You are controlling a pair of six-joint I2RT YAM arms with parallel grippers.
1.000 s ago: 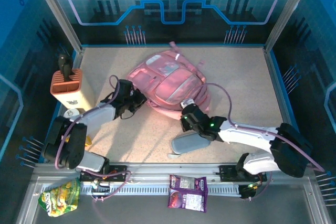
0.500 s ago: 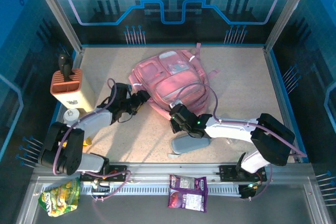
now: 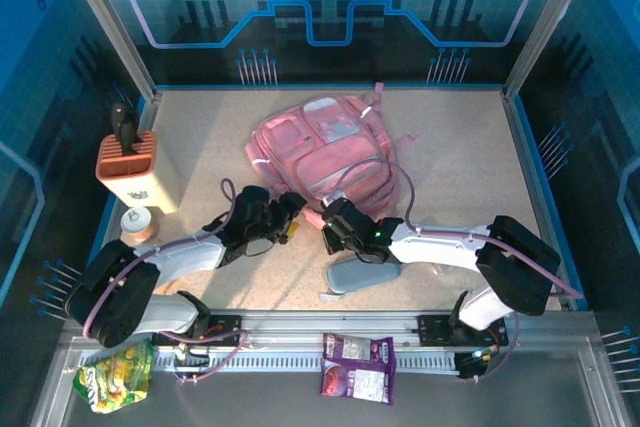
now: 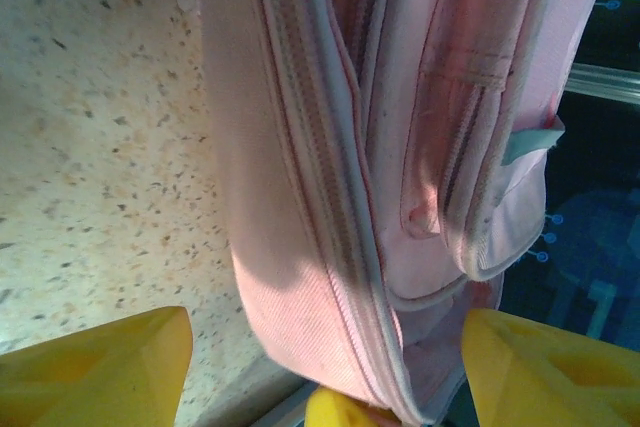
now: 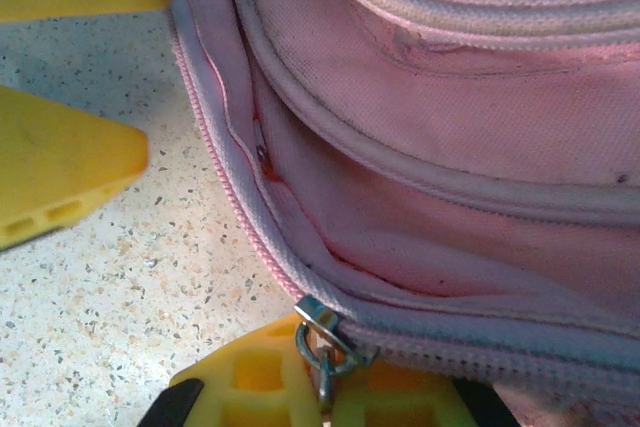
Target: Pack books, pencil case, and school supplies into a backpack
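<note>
Between the jaws of the right gripper [image 5: 320, 387] the zipper pull [image 5: 322, 342] runs off the lower edge, so its end is cut. The backpack [image 4: 400, 147] passes between the jaws of the left gripper [image 4: 325, 352] and is cut at the top. Just behind the right jaws, the arm hides part of the pencil case [image 3: 350, 277].

No lettering can be read in any view. In the top view, the purple snack packet [image 3: 357, 367] at bottom centre carries pale print and the green snack bag [image 3: 115, 375] at lower left a yellow design. The backpack [image 3: 320, 152] shows a pale patch in its pocket. All are too small to read.
</note>
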